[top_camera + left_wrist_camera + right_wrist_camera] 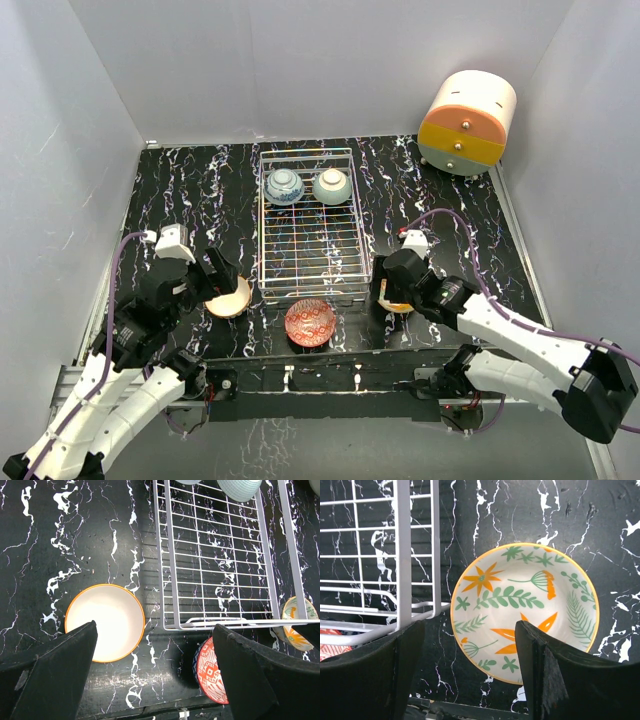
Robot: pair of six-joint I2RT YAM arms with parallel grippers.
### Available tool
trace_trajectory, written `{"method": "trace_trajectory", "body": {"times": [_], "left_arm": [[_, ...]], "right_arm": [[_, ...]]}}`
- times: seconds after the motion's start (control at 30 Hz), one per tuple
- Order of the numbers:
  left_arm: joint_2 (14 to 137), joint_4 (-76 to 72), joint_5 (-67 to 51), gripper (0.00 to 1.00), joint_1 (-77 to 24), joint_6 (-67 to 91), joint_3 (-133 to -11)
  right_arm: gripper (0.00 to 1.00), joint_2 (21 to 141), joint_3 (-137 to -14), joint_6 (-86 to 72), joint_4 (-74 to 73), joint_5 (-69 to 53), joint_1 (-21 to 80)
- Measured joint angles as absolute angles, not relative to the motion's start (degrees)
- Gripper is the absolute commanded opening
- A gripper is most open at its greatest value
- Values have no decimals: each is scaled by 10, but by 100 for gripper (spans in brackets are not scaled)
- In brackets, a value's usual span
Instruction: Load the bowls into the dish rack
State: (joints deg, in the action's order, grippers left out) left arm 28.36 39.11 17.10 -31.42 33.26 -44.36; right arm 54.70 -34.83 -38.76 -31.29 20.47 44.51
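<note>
Looking down on a black marbled bench (180, 190), I see the wire rack (308, 225) at its middle. Two bowls already sit in the rack's far end, the blue bowl (284, 186) and, just right of it, the mint bowl (332, 186); both look tipped on their sides. Three bowls remain on the bench, upright:

- The cream bowl (106, 622) is just left of the rack's near corner.
- The red bowl (309, 322) is just in front of the rack's near edge.
- The leafy bowl (525, 612) is just right of the rack's near right corner, close to its wire but apart from it.

The left gripper (155, 627) hangs above the cream bowl, jaws spread wide and empty. The right gripper (470, 625) hangs above the leafy bowl, also spread and holding nothing.

I judge these bowls to be rigid glazed ceramic: fairly light, slick and chippable. I would pinch the rim, one finger inside and one outside, on the side away from the rack, where there is bare bench for the outer finger.

The rack's raised wire side must be cleared on the way in, so each bowl needs a lift before it crosses. The rack's near rows hold nothing. The enclosure's side walls stand well back from the rack.
</note>
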Motion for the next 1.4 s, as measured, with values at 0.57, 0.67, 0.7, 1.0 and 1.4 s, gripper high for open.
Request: {"method": "trace_trajectory", "body": {"times": [0.57, 0.67, 0.7, 1.0, 1.4], "left_arm": [[291, 392, 171, 97, -314, 333, -446], [291, 393, 171, 97, -314, 333, -446], [291, 393, 171, 97, -314, 333, -446], [290, 395, 171, 97, -314, 335, -446], [283, 396, 171, 97, -314, 337, -446]], "right_arm": [[73, 623, -337, -394, -301, 202, 445], [68, 645, -337, -400, -297, 211, 445], [66, 653, -337, -402, -297, 212, 445], [56, 673, -337, -440, -296, 238, 444], [54, 679, -350, -435, -293, 264, 406]]}}
